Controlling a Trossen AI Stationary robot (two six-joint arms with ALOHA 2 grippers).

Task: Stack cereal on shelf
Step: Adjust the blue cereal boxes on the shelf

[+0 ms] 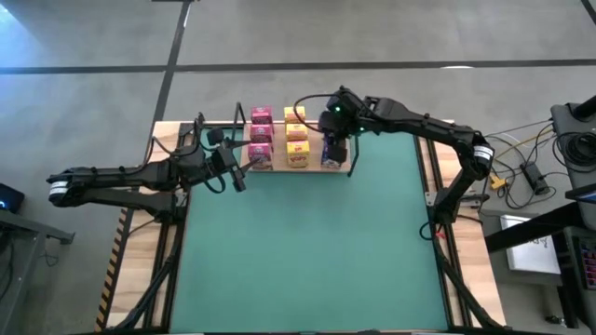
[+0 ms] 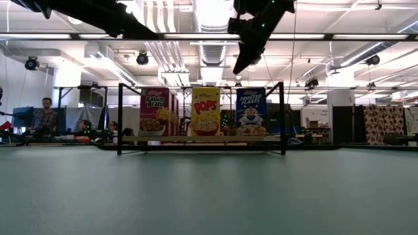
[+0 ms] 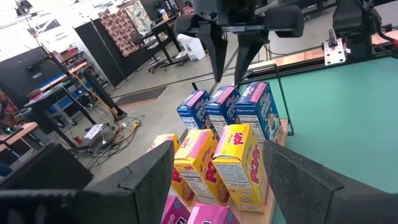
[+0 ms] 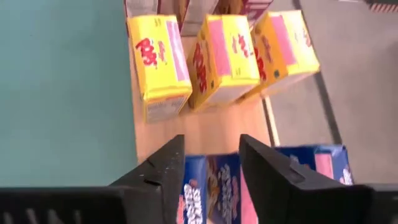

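Note:
The light-wood shelf stands at the table's far edge, with black wire brackets at both ends. Pink boxes, yellow boxes and blue boxes stand upright on it in three rows. My right gripper is partly open and closing, fingers on either side of the top of a blue box. My left gripper is open at the shelf's left end, near the pink boxes, touching nothing. In the low view, one box of each colour faces front: pink, yellow, blue.
The green mat covers the table in front of the shelf. Wooden table borders and black frame rails run along both sides. Cables and equipment lie off the table's right side. People sit in the room behind.

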